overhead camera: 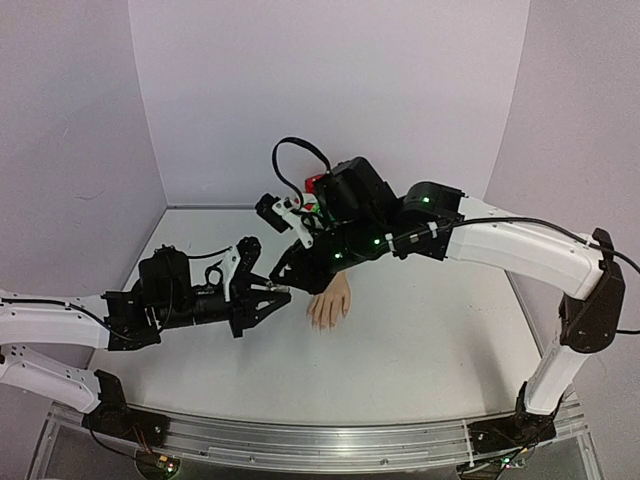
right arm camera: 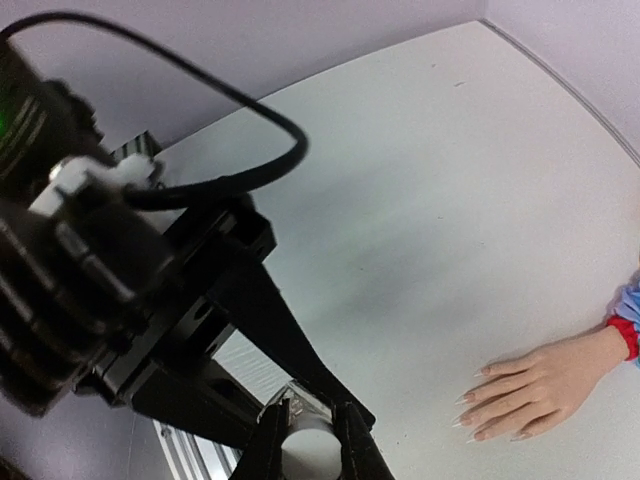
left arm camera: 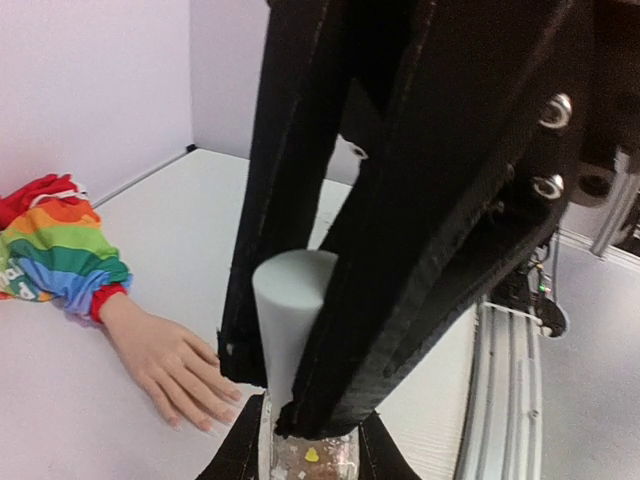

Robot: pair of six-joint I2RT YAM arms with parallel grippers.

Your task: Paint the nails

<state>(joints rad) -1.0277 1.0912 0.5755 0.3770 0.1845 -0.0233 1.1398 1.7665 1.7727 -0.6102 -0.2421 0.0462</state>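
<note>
R gripper [right arm camera: 305,432] clamps cap [left arm camera: 290,310]; L gripper [overhead camera: 280,292] grips bottle [left arm camera: 308,462]. Twist cap straight, keep bottle steady, no tilt. Nails [right arm camera: 462,399] on hand [overhead camera: 330,300], flat on table [overhead camera: 420,340] nearby.

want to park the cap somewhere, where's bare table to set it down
Bare table lies right of the fake hand, and along the near rail. Crowded just left of it, where the left hand holds the bottle and the right hand grips its cap.
</note>
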